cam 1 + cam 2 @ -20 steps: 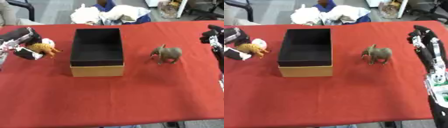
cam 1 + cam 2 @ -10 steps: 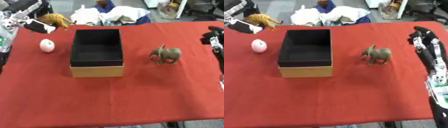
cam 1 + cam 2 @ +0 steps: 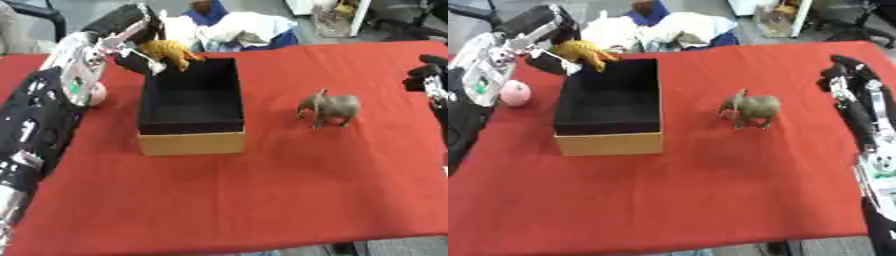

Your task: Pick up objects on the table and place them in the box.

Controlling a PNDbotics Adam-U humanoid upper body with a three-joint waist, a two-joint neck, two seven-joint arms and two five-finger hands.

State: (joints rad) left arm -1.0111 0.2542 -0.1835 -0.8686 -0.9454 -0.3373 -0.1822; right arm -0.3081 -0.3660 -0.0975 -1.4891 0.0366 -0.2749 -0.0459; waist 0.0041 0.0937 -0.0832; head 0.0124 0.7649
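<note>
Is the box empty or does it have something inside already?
Empty. The box shows only its dark bare floor; the left hand holds the orange toy animal above its far rim.

An open, black-lined cardboard box [image 3: 191,102] sits upright on the red table. A grey toy elephant [image 3: 329,107] stands well to its right. An orange toy animal [image 3: 171,52] hangs over its far left corner; a pink ball [image 3: 514,93] lies left.

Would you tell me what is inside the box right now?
The box looks empty: only its dark floor shows. The left hand holds the orange toy animal above its far-left corner. The near wall hides part of the floor.

Bright, even light; soft overall blur throughout.
</note>
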